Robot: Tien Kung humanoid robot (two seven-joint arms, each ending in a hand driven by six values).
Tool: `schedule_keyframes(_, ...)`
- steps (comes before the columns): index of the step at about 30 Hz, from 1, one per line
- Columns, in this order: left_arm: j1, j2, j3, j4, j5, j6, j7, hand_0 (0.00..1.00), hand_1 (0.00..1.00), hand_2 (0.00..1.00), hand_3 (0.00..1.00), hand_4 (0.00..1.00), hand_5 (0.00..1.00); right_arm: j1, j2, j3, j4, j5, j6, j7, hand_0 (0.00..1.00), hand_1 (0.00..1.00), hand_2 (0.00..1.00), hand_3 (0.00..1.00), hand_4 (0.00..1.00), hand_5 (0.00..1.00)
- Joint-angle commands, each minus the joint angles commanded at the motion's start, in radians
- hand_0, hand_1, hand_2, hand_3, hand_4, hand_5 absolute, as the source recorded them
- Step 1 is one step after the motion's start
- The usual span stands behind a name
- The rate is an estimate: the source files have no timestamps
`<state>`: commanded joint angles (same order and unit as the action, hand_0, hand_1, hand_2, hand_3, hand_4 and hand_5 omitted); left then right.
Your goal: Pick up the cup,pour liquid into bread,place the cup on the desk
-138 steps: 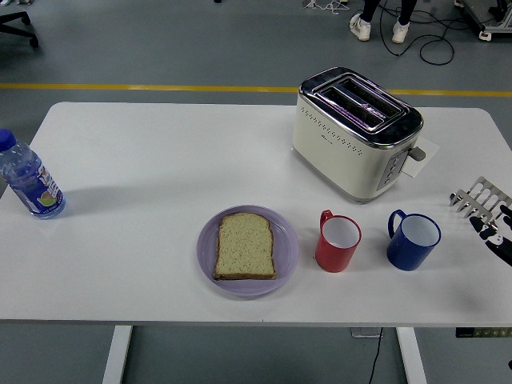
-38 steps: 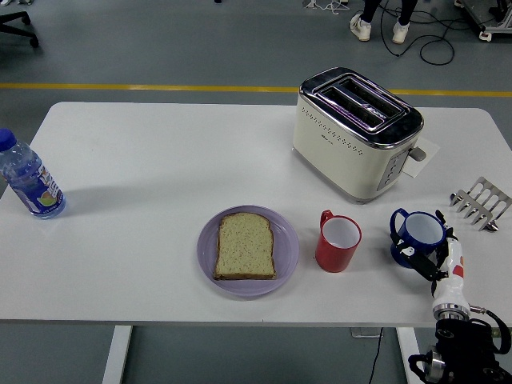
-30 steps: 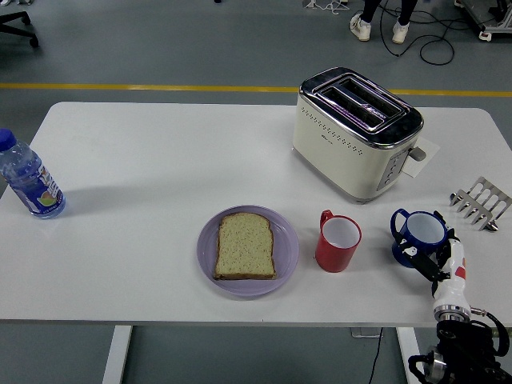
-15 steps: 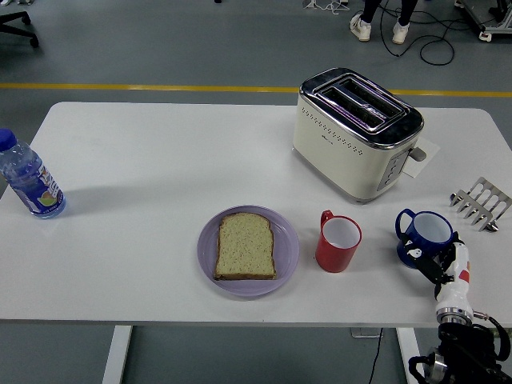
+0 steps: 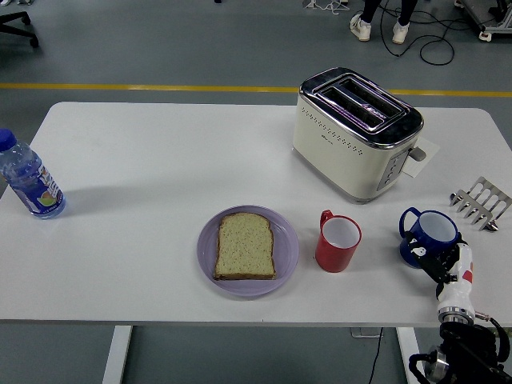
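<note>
We see our right hand [image 5: 436, 260] wrapped around the blue cup [image 5: 430, 235], holding it near the counter's [image 5: 144, 168] right edge, just beside the metal rack [image 5: 480, 202]. The red cup [image 5: 338, 242] stands between it and the bread [image 5: 245, 246] on the purple plate [image 5: 206, 248], toaster [image 5: 354, 132] behind.

Toaster [image 5: 358, 132], water bottle [image 5: 28, 178], toast rack [image 5: 482, 202], red mug [image 5: 338, 242]
</note>
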<state>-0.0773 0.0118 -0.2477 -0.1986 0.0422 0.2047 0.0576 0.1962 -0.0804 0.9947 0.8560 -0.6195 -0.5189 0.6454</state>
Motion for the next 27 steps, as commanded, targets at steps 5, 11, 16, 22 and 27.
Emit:
schedule_keyframes(5, -0.001, 0.0, -0.003, 0.0, 0.002, 0.0, 0.0, 0.633, 0.644, 0.653, 0.505, 0.241, 0.855, -0.011, 0.0, 0.041, 0.024, -0.022, -0.008, 0.0, 0.587, 0.562, 0.603, 0.689, 0.775, 0.002)
schedule_keyframes(11, -0.002, 0.0, -0.006, 0.0, 0.004, 0.0, 0.0, 0.633, 0.643, 0.653, 0.505, 0.241, 0.856, -0.032, -0.005, 0.094, 0.07, -0.036, -0.021, 0.0, 0.558, 0.542, 0.596, 0.598, 0.643, 0.002)
schedule_keyframes(16, -0.003, 0.0, -0.01, -0.001, 0.006, 0.0, 0.0, 0.633, 0.643, 0.653, 0.505, 0.242, 0.856, -0.054, -0.011, 0.149, 0.118, -0.069, -0.034, 0.0, 0.533, 0.524, 0.594, 0.557, 0.631, 0.002)
schedule_keyframes(22, -0.004, 0.0, -0.012, -0.001, 0.008, 0.0, 0.0, 0.633, 0.643, 0.653, 0.505, 0.241, 0.856, -0.085, -0.022, 0.261, 0.195, -0.236, -0.006, -0.1, 0.51, 0.52, 0.594, 0.551, 0.634, 0.002)
schedule_keyframes(27, -0.004, 0.001, -0.013, -0.001, 0.009, 0.0, 0.0, 0.633, 0.643, 0.653, 0.505, 0.241, 0.856, -0.113, -0.033, 0.348, 0.29, -0.32, 0.019, -0.205, 0.51, 0.52, 0.594, 0.551, 0.634, 0.002)
